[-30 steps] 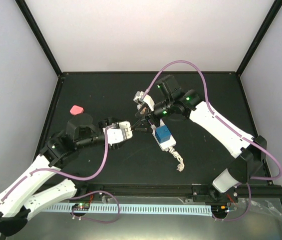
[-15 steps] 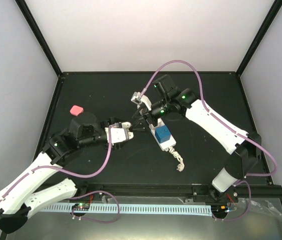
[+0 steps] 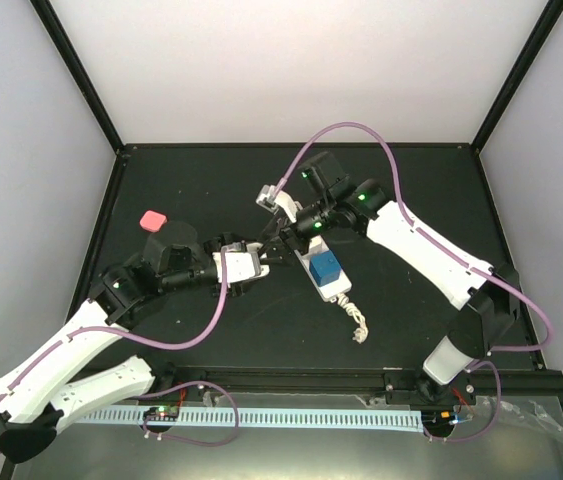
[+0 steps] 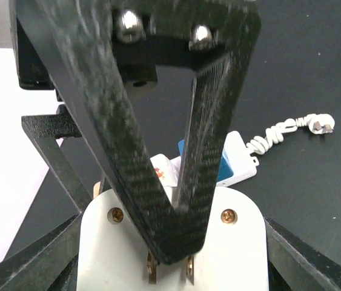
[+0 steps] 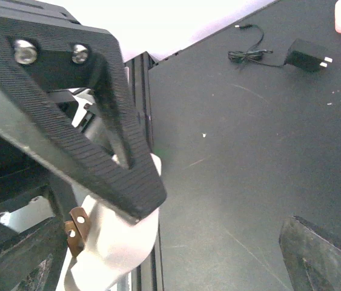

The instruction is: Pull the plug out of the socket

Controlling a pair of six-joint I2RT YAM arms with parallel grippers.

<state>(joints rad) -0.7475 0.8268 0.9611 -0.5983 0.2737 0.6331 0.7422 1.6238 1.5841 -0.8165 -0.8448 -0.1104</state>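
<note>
Clearly, the left tool [image 3: 261, 258] is clamped on the white plug [image 4: 231, 242], whose brass prongs are bare. Just right of that tool the socket [image 3: 323, 272] lies flat on the surface [image 3: 211, 190], apart from the plug. The right tool [image 3: 283, 247] hangs close over the left tool; it is open and holds nothing.

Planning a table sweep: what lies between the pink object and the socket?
Top view: the left end effector and right end effector, tips close together, lie between pink object and socket.

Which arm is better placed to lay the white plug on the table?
Probably left. The left gripper is shut on the white two-prong plug, its prongs bare and clear of the long white power strip. The right gripper is open beside it.
</note>
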